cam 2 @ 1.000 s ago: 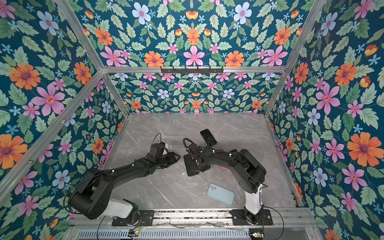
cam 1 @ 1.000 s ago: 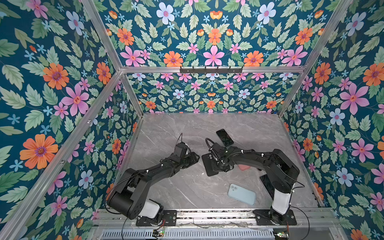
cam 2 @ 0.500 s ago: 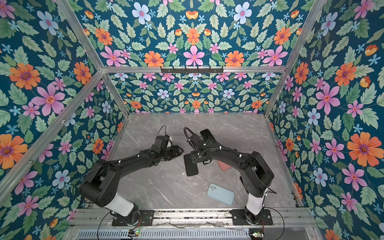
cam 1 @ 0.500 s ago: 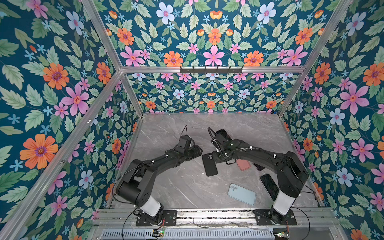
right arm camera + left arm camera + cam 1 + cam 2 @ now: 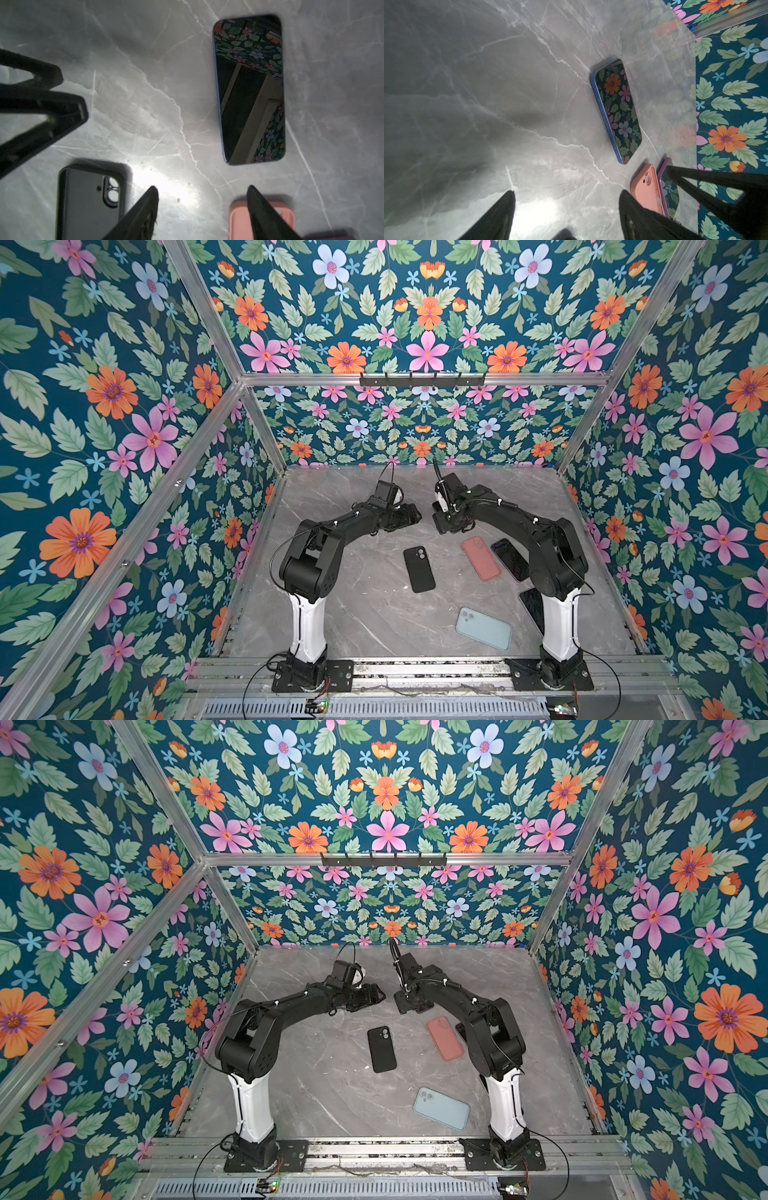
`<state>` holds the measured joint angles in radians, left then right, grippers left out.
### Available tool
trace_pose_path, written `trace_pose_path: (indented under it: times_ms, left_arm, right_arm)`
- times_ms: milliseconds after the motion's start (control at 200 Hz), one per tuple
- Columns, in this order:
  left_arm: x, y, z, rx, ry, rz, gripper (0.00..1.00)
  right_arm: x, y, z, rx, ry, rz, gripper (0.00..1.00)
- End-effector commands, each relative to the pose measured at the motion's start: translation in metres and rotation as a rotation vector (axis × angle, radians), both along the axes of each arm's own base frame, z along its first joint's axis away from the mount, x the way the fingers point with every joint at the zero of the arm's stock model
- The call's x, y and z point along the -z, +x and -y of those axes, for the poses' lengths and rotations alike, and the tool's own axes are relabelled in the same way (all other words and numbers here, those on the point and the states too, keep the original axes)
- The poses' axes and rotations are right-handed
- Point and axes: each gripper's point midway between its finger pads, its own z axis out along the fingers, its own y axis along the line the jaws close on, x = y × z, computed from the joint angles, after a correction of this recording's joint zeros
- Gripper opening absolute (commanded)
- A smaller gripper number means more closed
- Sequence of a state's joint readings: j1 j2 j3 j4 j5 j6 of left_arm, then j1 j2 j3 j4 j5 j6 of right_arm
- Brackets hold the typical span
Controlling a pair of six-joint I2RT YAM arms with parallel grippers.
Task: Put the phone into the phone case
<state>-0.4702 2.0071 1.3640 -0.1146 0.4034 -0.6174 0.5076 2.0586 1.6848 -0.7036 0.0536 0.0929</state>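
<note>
The left gripper (image 5: 412, 514) hung above the far half of the tabletop (image 5: 365, 614) with its fingers (image 5: 503, 209) spread apart and nothing between them. The right gripper (image 5: 448, 524) faced it from just beside, its fingers (image 5: 145, 209) also apart and empty. Both were clear of the surface.

The black phone case (image 5: 419, 569) lay flat near the middle of the tabletop, open side up, with its camera cutout toward the far edge. No gripper touched it. No phone sat inside it.

A blue-edged phone (image 5: 249, 89) lay screen up below the right gripper, toward the far edge. It was hidden by the arm in both top views.

A pink case (image 5: 480, 558) lay to the right of the black one, just beside a purple phone (image 5: 510, 559). A pale blue case (image 5: 483, 628) lay near the front edge, toward the right corner. A dark phone (image 5: 532, 605) showed partly behind the right arm's base.
</note>
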Motion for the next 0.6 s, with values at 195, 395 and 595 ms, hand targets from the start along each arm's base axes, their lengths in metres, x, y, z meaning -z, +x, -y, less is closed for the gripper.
trace_pose_path:
  times_ms: [195, 395, 595]
  left_arm:
    - [0.004, 0.008, 0.0, 0.047, 0.02, -0.013, 0.87]
    - [0.009, 0.011, 0.002, 0.052, 0.016, -0.025, 0.91]
    - [0.012, 0.01, -0.002, 0.045, 0.017, -0.037, 0.94]
  right_arm:
    - [0.019, 0.015, 0.015, -0.06, -0.004, -0.092, 0.88]
    - [0.027, 0.027, 0.021, -0.054, -0.006, -0.111, 0.92]
    - [0.041, 0.036, 0.025, -0.045, -0.006, -0.145, 0.92]
